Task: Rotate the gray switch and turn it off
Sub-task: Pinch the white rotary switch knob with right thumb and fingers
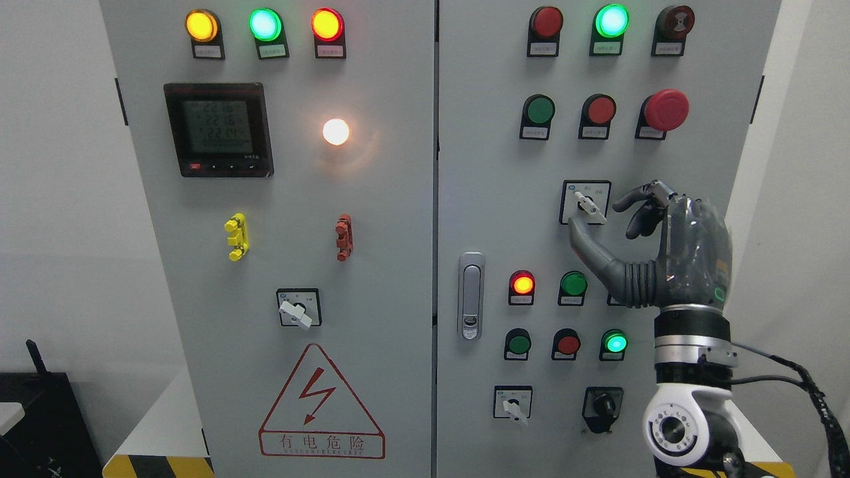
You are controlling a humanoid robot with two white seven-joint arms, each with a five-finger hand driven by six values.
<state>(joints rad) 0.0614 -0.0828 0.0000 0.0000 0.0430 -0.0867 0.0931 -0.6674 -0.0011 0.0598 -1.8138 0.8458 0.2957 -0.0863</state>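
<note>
Fingers (641,199) of right hand (684,245) loosely curled and spread, grasping nothing; thumb tip extended just beneath gray switch (588,204), upper fingers level with it and just to its right, no visible contact. Gray switch: one rotary selector on a black-framed white plate, right door of the cabinet (425,279), mid-height, lever tilted toward lower right. Right arm entering from lower right, wrist joint (677,428) white and round, two black cables trailing off beside it.

Other selectors, counted: one white-levered on left door (298,308), one white-levered at lower right door (512,402), one black knob (603,406) beside the latter; four rotary controls in all.

Right door lamps and buttons: top row of three, centre one lit green (611,21); second row of three, including one red mushroom button (666,109); below the hand, one lit red-orange lamp (522,284), one lit green lamp (615,342), three unlit visible, and another partly hidden behind the thumb. One metal door latch (471,295).

Left door: three lit lamps on top, one digital meter (218,129), one glowing white lamp (336,131), one yellow clip (236,237), one red clip (343,237), one triangular warning sign (321,405).
</note>
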